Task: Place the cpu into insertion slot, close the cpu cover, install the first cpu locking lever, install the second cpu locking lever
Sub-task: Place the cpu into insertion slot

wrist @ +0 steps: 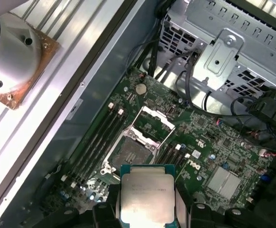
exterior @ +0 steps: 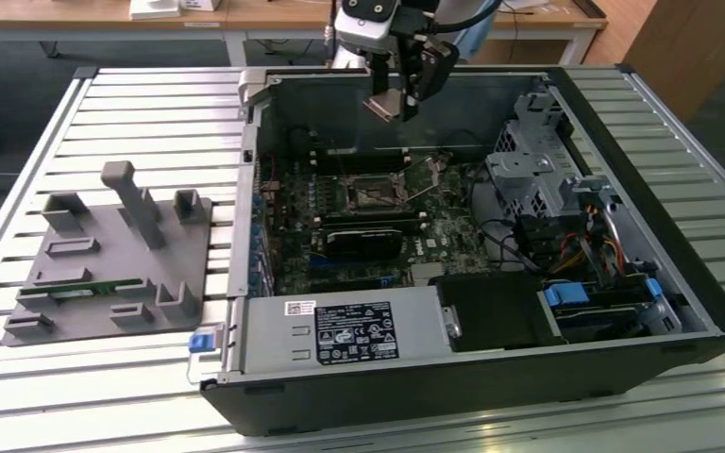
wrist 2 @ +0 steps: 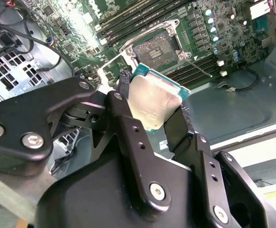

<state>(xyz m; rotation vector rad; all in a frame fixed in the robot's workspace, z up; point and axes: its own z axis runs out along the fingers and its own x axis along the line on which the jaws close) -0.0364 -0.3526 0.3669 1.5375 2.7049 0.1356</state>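
My gripper [exterior: 396, 98] hangs over the back part of the open computer case [exterior: 697, 311], shut on the cpu [exterior: 387, 106]. In both wrist views the cpu [wrist 2: 153, 102] [wrist: 145, 195] sits between the black fingers [wrist 2: 124, 107], silvery top showing, with the gripper [wrist 2: 152, 108] [wrist: 146, 205] well above the board. The insertion slot [exterior: 369, 194] [wrist 2: 154, 47] [wrist: 130, 153] lies uncovered below, its dark centre bare. The cpu cover [wrist: 153, 121] [wrist 2: 110, 66] stands swung up beside the slot. A thin locking lever [wrist 2: 197, 67] sticks out loose next to it.
A metal drive cage [exterior: 532, 175] with cables stands at the exterior view's right of the slot. The black module [exterior: 365, 241] and the power supply [exterior: 344, 332] lie nearer the front. A grey fixture block [exterior: 110, 274] rests on the slatted table [exterior: 136, 104] at the exterior view's left.
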